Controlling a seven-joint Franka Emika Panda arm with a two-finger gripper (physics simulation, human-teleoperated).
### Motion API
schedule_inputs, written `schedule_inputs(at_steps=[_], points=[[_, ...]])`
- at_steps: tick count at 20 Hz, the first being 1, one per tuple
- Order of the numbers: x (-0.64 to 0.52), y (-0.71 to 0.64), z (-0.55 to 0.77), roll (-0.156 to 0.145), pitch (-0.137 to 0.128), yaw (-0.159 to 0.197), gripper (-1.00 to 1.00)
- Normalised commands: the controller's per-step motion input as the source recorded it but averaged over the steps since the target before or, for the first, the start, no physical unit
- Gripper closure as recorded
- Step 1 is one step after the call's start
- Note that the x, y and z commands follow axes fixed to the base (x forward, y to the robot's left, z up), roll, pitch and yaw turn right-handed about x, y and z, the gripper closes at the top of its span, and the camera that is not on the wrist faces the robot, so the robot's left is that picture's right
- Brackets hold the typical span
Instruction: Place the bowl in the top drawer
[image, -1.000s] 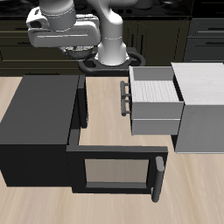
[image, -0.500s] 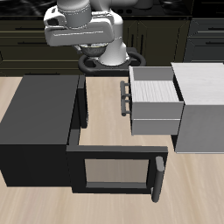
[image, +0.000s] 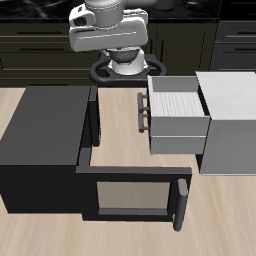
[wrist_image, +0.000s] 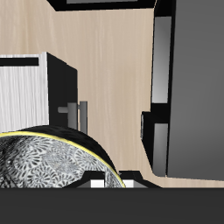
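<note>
The gripper is hovering near the table's back edge, clamped on the rim of the bowl, which is hanging roughly level, mouth up. Round, it has no long axis; it looks light, stiff and slippery. The top drawer is standing open.

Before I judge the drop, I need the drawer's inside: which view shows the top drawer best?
The exterior view: the top drawer stands pulled out, its ribbed white inside and bar handle visible. The wrist view shows only part of it.
</note>
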Motion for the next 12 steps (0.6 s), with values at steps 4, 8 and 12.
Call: schedule_inputs(at_steps=[4,8,12], points=[[0.07,0.28,-0.08,0.014,-0.037,0.024,1.0],[0.1,0.32,-0.16,0.011,-0.02,0.014,1.0],[0.01,0.19,-0.07,-0.005,-0.025,-0.008,1.0]])
